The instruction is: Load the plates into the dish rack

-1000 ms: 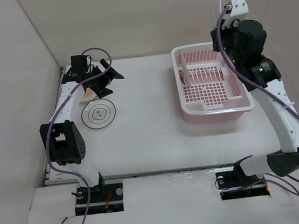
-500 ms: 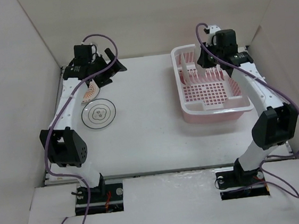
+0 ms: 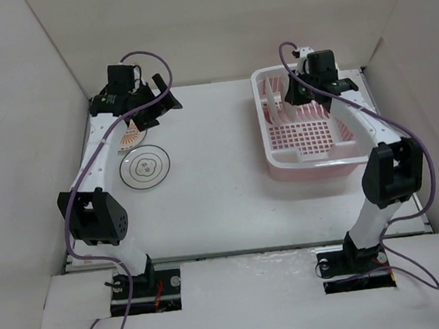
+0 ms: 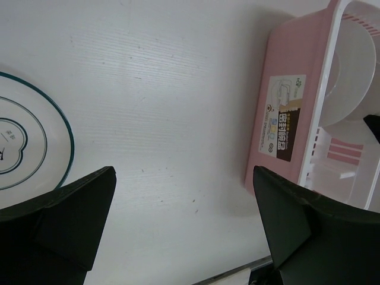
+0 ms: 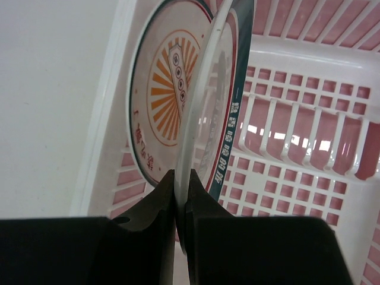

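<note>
Overhead, the right gripper (image 3: 300,93) reaches into the dish rack (image 3: 314,169); only its wrist camera reveals it pinching a plate (image 5: 199,113) edge-on. The left gripper (image 4: 184,178) gapes apart.

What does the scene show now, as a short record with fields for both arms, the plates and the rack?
left fingers: open, holding nothing
right fingers: shut on the teal-rimmed plate, held on edge inside the rack
already in rack: sunburst plate, upright beside the held one
on table: ringed plate; second sunburst plate, partly hidden under the left arm
</note>
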Tool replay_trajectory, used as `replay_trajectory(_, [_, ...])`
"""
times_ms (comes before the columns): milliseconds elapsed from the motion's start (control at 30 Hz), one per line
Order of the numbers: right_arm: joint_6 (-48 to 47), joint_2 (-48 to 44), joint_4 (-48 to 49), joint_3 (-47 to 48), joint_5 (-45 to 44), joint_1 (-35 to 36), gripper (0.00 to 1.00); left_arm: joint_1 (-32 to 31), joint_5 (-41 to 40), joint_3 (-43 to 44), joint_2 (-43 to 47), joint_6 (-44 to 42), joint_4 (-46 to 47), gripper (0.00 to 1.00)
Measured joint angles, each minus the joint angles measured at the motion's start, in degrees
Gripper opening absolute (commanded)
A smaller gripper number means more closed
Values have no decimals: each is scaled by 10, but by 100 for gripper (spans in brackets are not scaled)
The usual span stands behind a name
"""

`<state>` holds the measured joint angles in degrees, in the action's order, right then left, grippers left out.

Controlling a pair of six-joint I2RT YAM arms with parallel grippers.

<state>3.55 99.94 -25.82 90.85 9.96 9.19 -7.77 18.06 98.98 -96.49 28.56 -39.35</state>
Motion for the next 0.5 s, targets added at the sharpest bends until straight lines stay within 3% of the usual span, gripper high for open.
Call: replay_trajectory(500, [3,28,6,-1,-13,-1,0,0,-7,8,0,-13,-13,99])
